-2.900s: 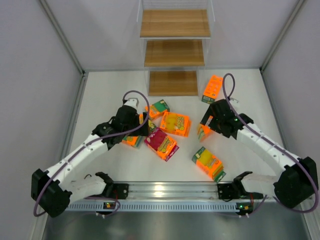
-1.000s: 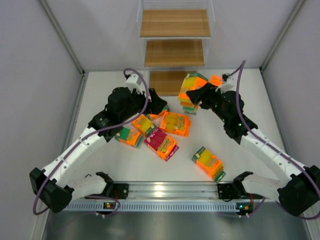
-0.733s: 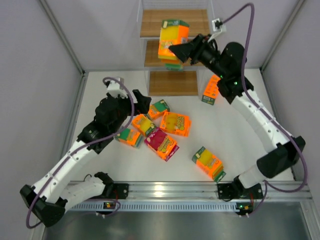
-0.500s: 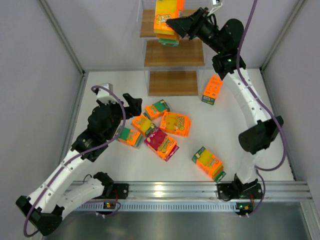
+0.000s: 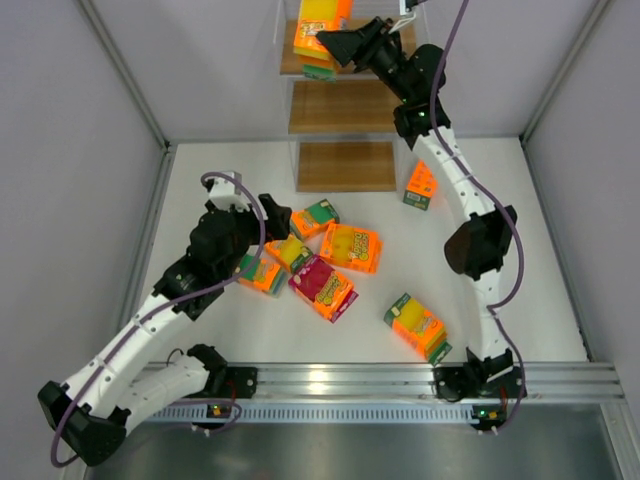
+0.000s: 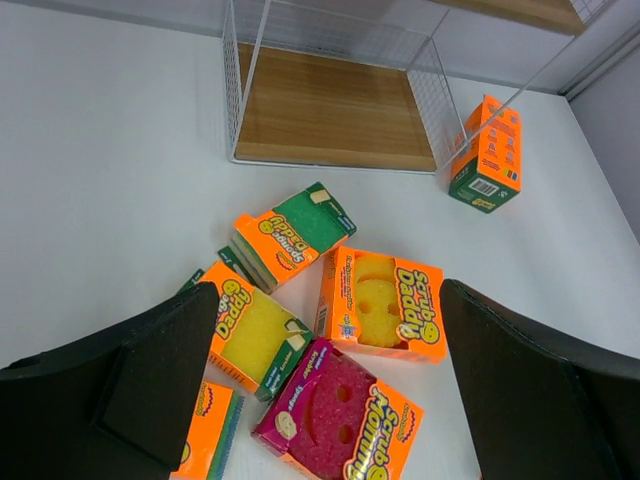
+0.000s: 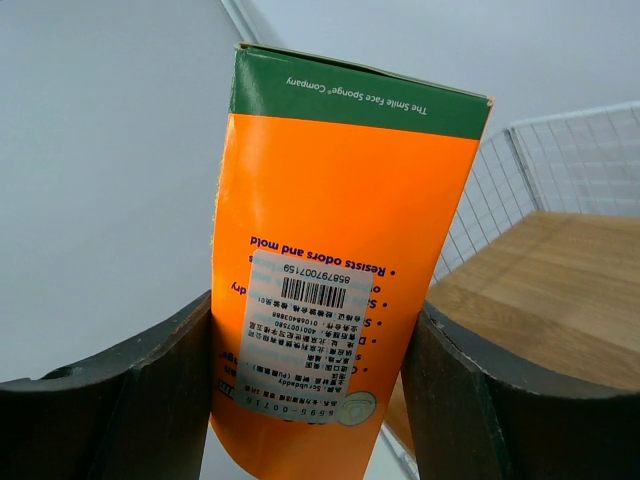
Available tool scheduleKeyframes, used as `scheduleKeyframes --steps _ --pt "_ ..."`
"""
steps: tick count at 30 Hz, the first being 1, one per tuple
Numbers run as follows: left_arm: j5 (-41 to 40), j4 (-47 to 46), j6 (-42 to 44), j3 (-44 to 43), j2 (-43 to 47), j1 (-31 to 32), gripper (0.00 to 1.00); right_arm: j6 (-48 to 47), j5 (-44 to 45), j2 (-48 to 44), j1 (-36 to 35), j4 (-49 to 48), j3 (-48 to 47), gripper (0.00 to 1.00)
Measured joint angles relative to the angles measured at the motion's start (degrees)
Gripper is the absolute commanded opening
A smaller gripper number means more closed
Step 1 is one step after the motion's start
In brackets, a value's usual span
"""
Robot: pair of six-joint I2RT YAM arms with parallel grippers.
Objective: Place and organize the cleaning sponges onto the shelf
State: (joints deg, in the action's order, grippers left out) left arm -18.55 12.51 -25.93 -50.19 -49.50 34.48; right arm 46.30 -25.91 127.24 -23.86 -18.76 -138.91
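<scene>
Orange-wrapped sponge pack (image 5: pixel 318 25) is sitting clamped in my right gripper (image 5: pixel 345 42), hanging over the top tier of the shelf (image 5: pixel 345 105). I'm judging this the placing step. The next move is calling for a square lowering onto the board, then a release. My left gripper (image 6: pixel 330 370) is gaping wide above the loose packs (image 5: pixel 350 247) on the tabletop (image 5: pixel 500 250).

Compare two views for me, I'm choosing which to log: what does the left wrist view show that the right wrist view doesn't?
Only left wrist: loose packs on the table, including a standing pack beside the lowest board. Only right wrist: the held pack, barcode side showing, clamped by the right gripper. Both: the shelf, its wood and wire mesh.
</scene>
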Motion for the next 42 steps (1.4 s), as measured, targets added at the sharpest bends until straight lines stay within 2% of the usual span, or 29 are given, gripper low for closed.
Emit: scheduleKeyframes --steps 12,15,21,23,26,28,31,37,42 --pt "4.7 0.0 1.1 0.2 -0.2 -0.3 0.98 -6.1 5.5 2.4 -2.3 -5.7 -4.9 0.53" --pt "4.8 0.0 1.9 0.2 -0.9 -0.3 0.98 -9.0 7.1 4.0 -3.1 -5.6 -5.0 0.46" --pt "4.6 0.0 3.2 0.2 -1.6 -0.4 0.98 -11.1 8.6 6.4 -3.4 -6.4 -5.6 0.48" --pt "4.5 0.0 3.6 0.2 -1.7 -0.5 0.98 -12.0 8.8 6.4 -3.4 -6.5 -6.0 0.52" --pt "4.4 0.0 4.0 -0.2 -3.0 -0.7 0.98 -13.2 9.0 6.4 -3.4 -6.4 -6.0 0.87" --pt "4.4 0.0 4.3 -0.6 -4.1 -0.8 0.98 -13.9 9.6 6.4 -3.4 -6.2 -6.0 0.93" --pt "4.4 0.0 4.9 -0.8 -5.5 -0.9 0.98 -14.8 10.5 6.4 -3.3 -5.3 -6.0 0.99" --pt "4.7 0.1 4.9 -1.5 -6.6 -1.0 0.98 -14.8 11.2 6.4 -2.7 -3.5 -6.0 0.99" --pt "5.1 0.1 4.9 -2.1 -6.6 -1.1 0.98 -14.7 14.1 5.0 -2.6 1.7 -5.9 0.99"
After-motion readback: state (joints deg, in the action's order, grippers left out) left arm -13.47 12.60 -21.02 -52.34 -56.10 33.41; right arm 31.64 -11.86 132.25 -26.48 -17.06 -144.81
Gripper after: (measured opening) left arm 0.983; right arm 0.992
